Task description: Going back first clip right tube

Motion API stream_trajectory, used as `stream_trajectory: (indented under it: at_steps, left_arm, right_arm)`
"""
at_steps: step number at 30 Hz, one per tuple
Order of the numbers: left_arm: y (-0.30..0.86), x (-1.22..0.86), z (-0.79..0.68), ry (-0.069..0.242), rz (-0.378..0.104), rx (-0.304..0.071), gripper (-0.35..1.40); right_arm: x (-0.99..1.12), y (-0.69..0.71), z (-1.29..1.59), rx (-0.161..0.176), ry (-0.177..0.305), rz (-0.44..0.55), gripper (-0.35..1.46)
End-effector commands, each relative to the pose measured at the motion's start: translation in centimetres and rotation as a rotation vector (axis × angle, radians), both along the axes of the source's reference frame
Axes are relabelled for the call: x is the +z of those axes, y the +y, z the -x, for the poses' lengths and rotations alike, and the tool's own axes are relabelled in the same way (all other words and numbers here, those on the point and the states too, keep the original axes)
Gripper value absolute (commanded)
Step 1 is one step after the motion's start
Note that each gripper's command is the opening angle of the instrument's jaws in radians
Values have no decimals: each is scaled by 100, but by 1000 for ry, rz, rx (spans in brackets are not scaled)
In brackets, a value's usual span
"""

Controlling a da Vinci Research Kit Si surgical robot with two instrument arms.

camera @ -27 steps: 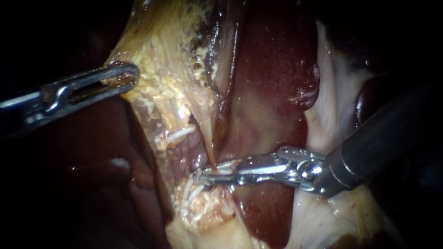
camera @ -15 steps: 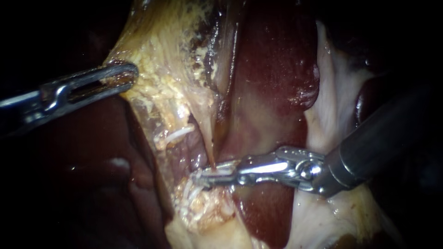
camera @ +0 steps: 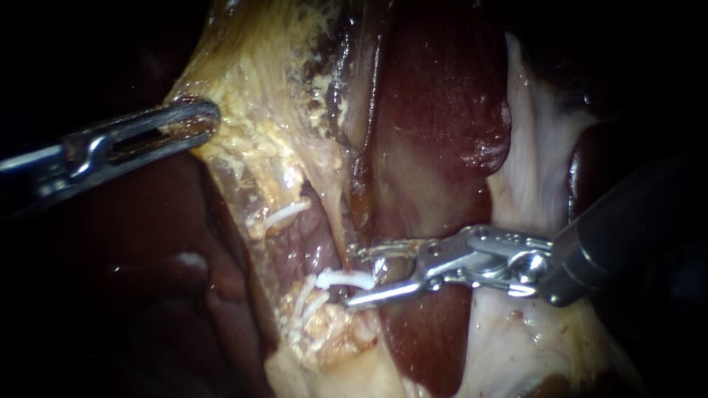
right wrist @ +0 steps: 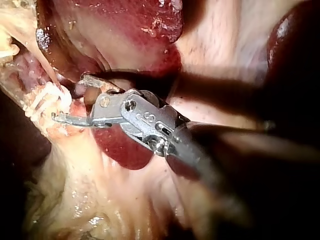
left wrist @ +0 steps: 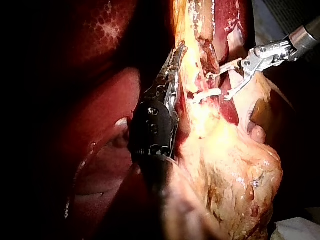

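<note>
Endoscope view: right instrument (camera: 352,276) jaws wide open, holding nothing. White clip (camera: 341,279) lies between open jaw tips, looks pinched on thin tube (camera: 336,232), just beside dark red liver (camera: 435,110). Left instrument (camera: 188,121) jaws closed on yellow tissue (camera: 243,140), well apart from clip. Step, my guess: clip is on, right instrument backing off. Next move needs slow, straight pull back along own shaft, jaws open wide enough not to catch clip or tug tube. Left hold best kept steady.

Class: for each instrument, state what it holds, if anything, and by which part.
Left instrument grips the yellowish tissue at its outer edge. Right instrument holds nothing; it stands open about the white clip.
</note>
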State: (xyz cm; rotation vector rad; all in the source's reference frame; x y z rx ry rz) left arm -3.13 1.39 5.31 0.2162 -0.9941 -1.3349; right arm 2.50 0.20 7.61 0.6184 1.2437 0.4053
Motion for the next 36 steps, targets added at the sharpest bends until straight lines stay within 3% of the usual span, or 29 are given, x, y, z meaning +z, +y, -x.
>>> stream_trajectory:
  at_steps: [1,11,19,28,36]
  left_arm:
    - [0,0,0,0,0,0,-35]
    - [0,0,0,0,0,0,-35]
    - [0,10,1,1,3,-1,-35]
    - [-10,54,15,26,2,15,-35]
    - [-12,98,46,33,-15,57,-35]
  right_arm:
    - [-7,5,4,-5,10,24,60]
    - [-63,40,32,18,29,146,60]
    - [-69,45,40,23,33,166,60]
    - [-73,42,40,19,36,177,60]
    - [-74,43,44,15,39,188,60]
